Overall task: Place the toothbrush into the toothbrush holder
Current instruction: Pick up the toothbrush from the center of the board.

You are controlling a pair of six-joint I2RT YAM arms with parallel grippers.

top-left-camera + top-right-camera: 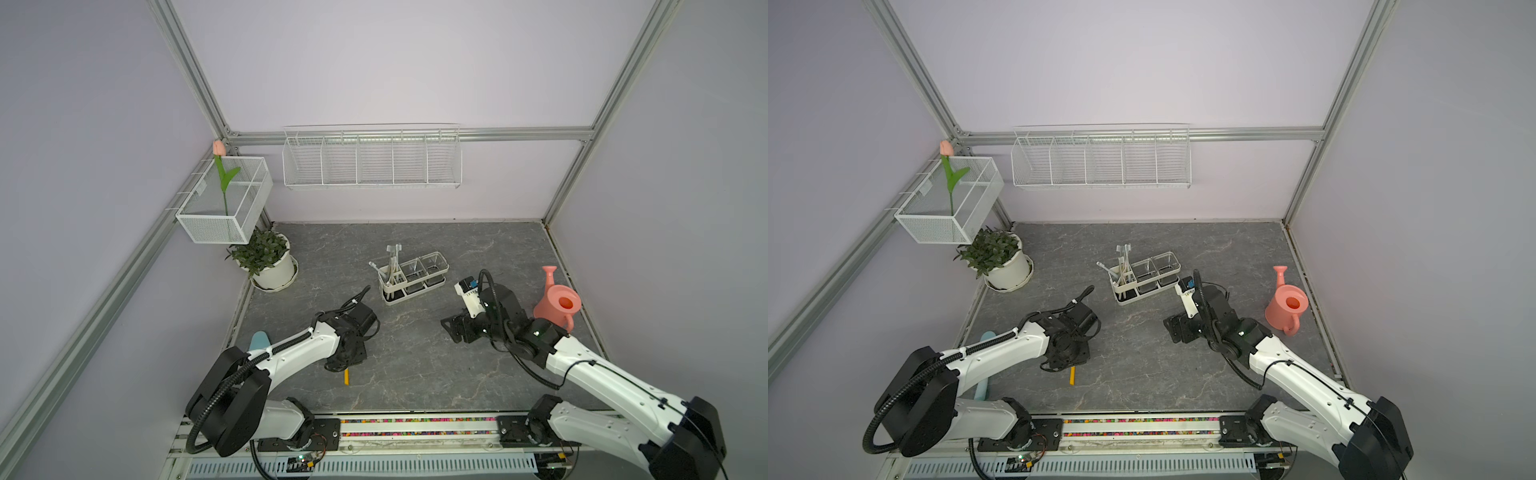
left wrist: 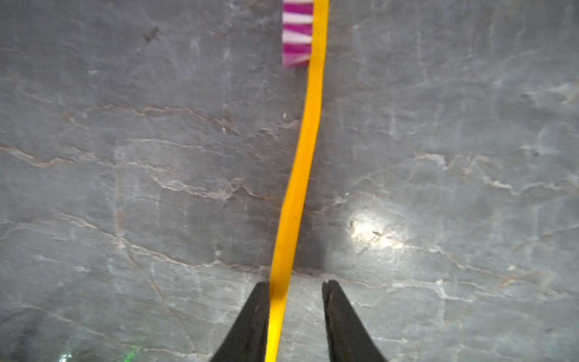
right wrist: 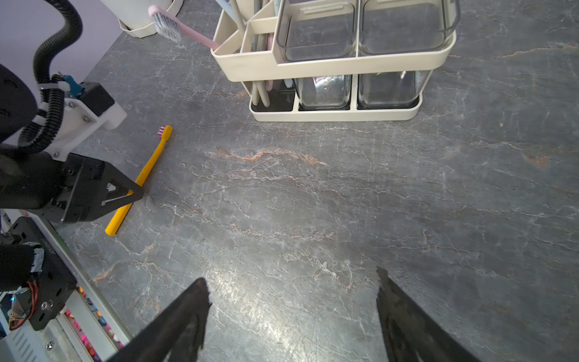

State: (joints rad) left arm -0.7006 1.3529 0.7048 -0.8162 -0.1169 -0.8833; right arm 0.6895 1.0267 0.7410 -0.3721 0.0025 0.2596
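Yellow plastic, the toothbrush (image 2: pixel 300 175) lies flat on the desk (image 2: pixel 125 188), well apart from the toothbrush holder (image 3: pixel 332 67). My left jaws straddle its handle, one touching, not yet pinching, so closing should catch it; my right jaws hang spread, empty.

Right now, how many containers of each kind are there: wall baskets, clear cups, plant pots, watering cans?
Wall baskets: 2, the long wire basket and the mesh box
Clear cups: 2
Plant pots: 1
Watering cans: 1
Total: 6
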